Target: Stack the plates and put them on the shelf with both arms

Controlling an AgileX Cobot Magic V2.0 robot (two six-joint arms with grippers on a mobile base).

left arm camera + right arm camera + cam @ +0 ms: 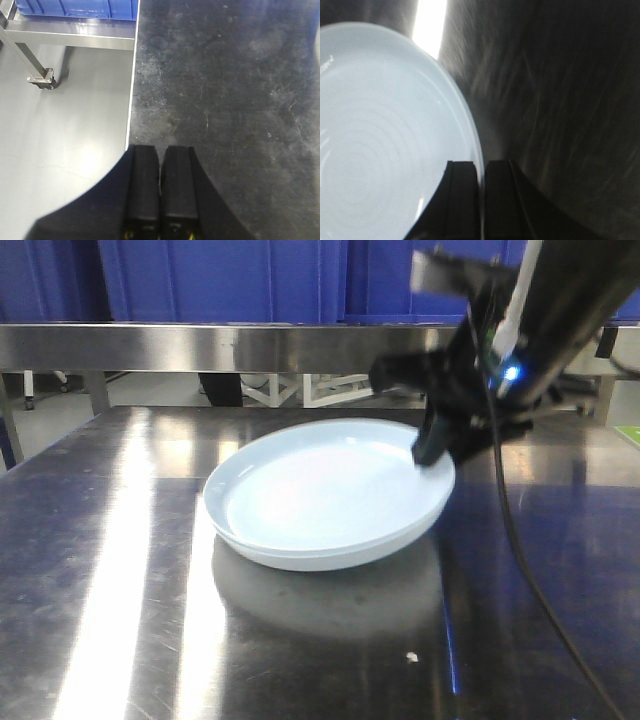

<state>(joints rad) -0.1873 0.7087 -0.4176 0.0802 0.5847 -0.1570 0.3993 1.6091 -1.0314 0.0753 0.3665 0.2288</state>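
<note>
Steel comes first: the dark, scratched steel tabletop (120, 620) fills the near ground of the front view, streaked with glare. Over its middle, tilted and held up off the table, is a pale bluish-white, glossy round plate. At its right rim is the black pointed right gripper (432, 450), reaching down from a bulky black arm (560, 310). Its wrist view shows one finger over the inside of the plate and the other just outside the rim. The jaws are almost together with the rim running into the thin gap, so I judge it pinched on the rim, though whether on one plate or two nested together cannot be told. The black left gripper (160, 187) is out of the front view. Its own camera shows the fingers pressed together on nothing, over the tabletop's edge with the grey floor (65, 125) beside it and no plate in sight. Beyond the plate runs the brushed stainless-steel shelf (200, 345) with its long flat front rail, and behind that stand big blue plastic crates (220, 280). What is left, by my reading, is for the left gripper to take the opposite rim and for both arms to lift the plate onto the shelf.
</note>
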